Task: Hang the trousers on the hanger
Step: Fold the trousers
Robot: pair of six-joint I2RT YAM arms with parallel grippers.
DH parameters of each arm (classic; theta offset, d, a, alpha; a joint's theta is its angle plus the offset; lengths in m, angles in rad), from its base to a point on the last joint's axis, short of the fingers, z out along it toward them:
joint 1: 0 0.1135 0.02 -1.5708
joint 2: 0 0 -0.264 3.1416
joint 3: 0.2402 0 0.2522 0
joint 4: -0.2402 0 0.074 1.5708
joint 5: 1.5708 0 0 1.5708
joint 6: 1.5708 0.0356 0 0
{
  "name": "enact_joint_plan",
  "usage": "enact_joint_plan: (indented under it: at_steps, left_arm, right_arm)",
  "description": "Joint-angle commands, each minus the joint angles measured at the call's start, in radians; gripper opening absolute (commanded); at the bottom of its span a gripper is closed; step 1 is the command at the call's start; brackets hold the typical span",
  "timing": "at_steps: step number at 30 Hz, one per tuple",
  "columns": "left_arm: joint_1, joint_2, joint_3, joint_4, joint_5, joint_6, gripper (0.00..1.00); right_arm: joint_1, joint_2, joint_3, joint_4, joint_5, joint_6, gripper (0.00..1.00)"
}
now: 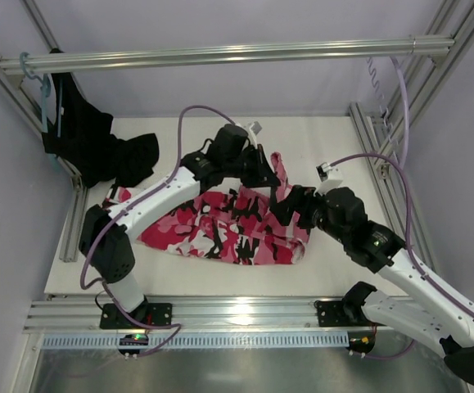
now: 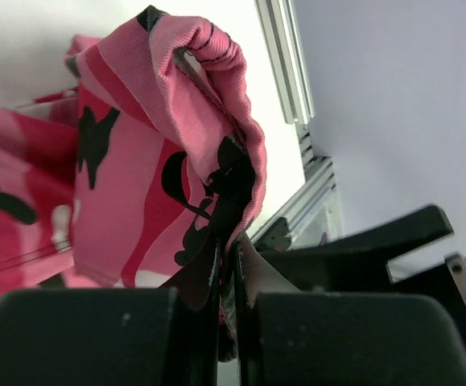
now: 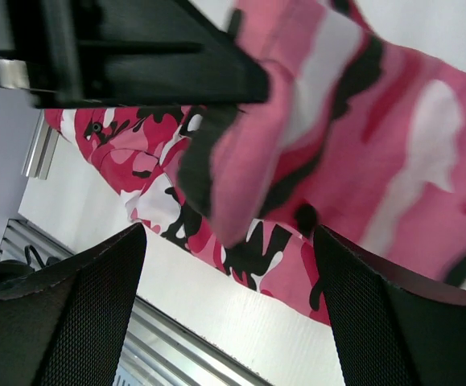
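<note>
Seeing in my left wrist view the left gripper [image 2: 228, 277] pinching a raised fold of the trousers [image 2: 136, 161] | right wrist view: right gripper [image 3: 228, 265] spread wide, facing that fold | only top view: rest of trousers lies on the table [image 1: 318, 147].

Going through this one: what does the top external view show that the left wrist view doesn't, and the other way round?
Only top external: both arms whole, most of the trousers lying spread on the table, the right gripper close to their raised edge, and a black garment hanging at far left.
Only left wrist: a close look at the left gripper shut on a pinched fold of the fabric.
Both: the camouflage trousers, lifted at one edge by the left gripper.
</note>
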Motion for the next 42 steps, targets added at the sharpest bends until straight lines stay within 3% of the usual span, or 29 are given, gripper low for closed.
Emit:
enact_joint_plan:
  at_steps: [1,10,15,17,21,24,28,36,42]
  left_arm:
    - [-0.048,0.075,0.039,0.182,0.039,-0.144,0.0]
    - [-0.121,0.218,0.171,0.236,0.045,-0.203,0.0]
    - [-0.128,0.241,0.184,0.22,0.037,-0.206,0.0]
    - [-0.127,0.252,0.193,0.16,0.007,-0.166,0.0]
    - [-0.112,0.258,0.237,-0.161,-0.133,-0.053,0.0]
    - [-0.072,0.243,0.189,-0.262,-0.203,-0.014,0.0]
    - [-0.021,0.209,0.098,-0.268,-0.197,-0.008,0.0]
    - [0.037,0.224,0.081,-0.374,-0.259,0.034,0.01]
    - [0.089,0.252,0.064,-0.408,-0.297,0.072,0.19]
  right_arm:
    - [-0.001,-0.026,0.014,0.037,-0.042,0.011,0.86]
    - [0.0,-0.08,-0.019,-0.069,0.182,-0.05,0.83]
    - [0.0,-0.083,-0.034,-0.113,0.215,-0.064,0.81]
    - [0.0,-0.091,-0.06,-0.112,0.215,-0.05,0.81]
    - [-0.001,-0.134,-0.088,-0.107,0.202,-0.038,0.81]
    - [-0.001,-0.154,-0.085,-0.13,0.216,-0.033,0.81]
    - [-0.001,-0.158,-0.097,-0.141,0.239,-0.021,0.81]
    - [-0.001,-0.068,-0.132,-0.103,0.248,-0.004,0.81]
    - [-0.003,-0.005,-0.18,-0.043,0.219,-0.047,0.8]
